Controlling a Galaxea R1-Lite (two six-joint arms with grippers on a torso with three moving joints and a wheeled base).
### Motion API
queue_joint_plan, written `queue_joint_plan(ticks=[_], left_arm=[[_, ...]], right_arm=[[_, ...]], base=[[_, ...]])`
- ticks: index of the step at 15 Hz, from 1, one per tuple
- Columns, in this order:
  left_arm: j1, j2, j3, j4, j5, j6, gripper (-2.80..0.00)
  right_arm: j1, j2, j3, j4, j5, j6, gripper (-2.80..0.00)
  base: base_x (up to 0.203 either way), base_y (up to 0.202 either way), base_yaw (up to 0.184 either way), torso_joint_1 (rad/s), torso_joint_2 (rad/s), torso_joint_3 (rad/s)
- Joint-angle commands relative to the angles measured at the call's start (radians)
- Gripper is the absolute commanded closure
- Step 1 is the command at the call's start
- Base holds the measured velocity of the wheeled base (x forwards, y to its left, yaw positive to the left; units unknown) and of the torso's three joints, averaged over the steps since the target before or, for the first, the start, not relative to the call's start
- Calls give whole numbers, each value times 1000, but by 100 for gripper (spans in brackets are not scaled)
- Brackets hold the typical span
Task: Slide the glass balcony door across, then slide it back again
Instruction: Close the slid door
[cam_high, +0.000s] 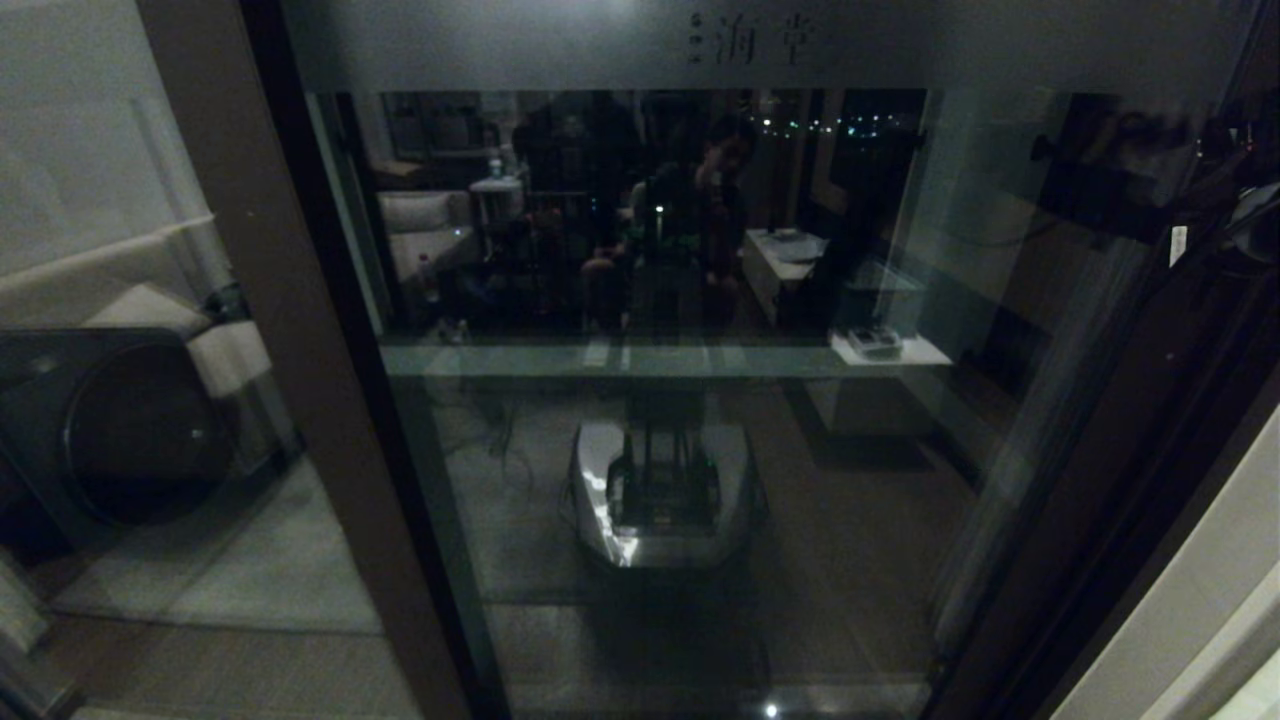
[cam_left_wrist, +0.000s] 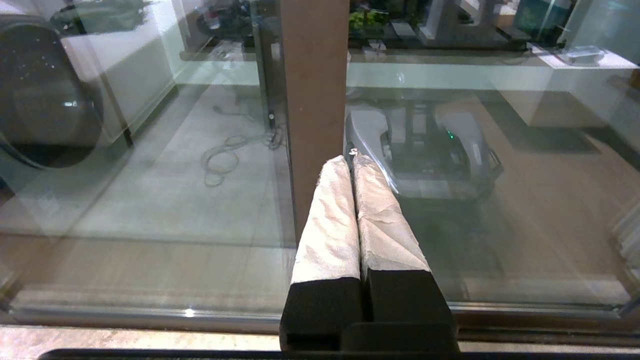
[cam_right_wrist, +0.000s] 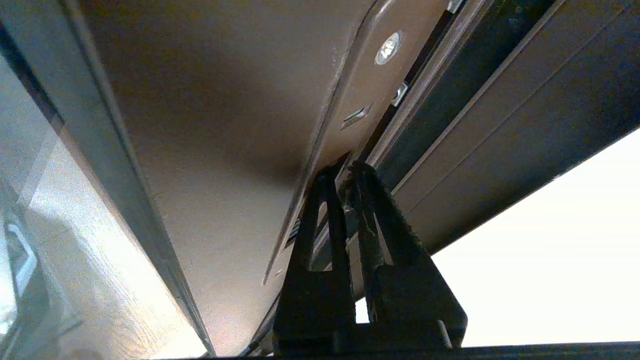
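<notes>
The glass balcony door (cam_high: 680, 400) fills the head view, with a frosted band with characters (cam_high: 760, 45) along its top. It reflects the room and the robot's base. In the right wrist view my right gripper (cam_right_wrist: 345, 170) is shut. Its black fingertips (cam_right_wrist: 362, 172) sit at the lower end of the slim recessed handle (cam_right_wrist: 370, 85) on the door's brown stile (cam_right_wrist: 225, 125). In the left wrist view my left gripper (cam_left_wrist: 350, 160) is shut on nothing. Its white-wrapped fingers (cam_left_wrist: 330, 215) point at a brown upright stile (cam_left_wrist: 312, 90), close in front of it.
A brown stile (cam_high: 300, 350) divides the door from a left-hand glass pane (cam_high: 130, 250). A dark round-fronted machine (cam_high: 110, 430) stands behind that pane. A pale wall (cam_high: 1200, 600) borders the right side. The floor track (cam_left_wrist: 150, 315) runs along the bottom, and a cable lies coiled (cam_left_wrist: 225, 155) on the floor beyond the glass.
</notes>
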Motion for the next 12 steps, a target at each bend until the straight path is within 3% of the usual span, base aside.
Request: queue_joint_plan(ticks=[1, 12], left_arm=[[0, 0, 2, 0, 0, 0, 0], [0, 0, 2, 0, 0, 0, 0]], right_arm=[[-1, 4, 0, 2, -3, -1, 0], [-9, 7, -3, 0, 10, -2, 0]], base=[[0, 0, 0, 0, 0, 0], [0, 0, 0, 0, 0, 0]])
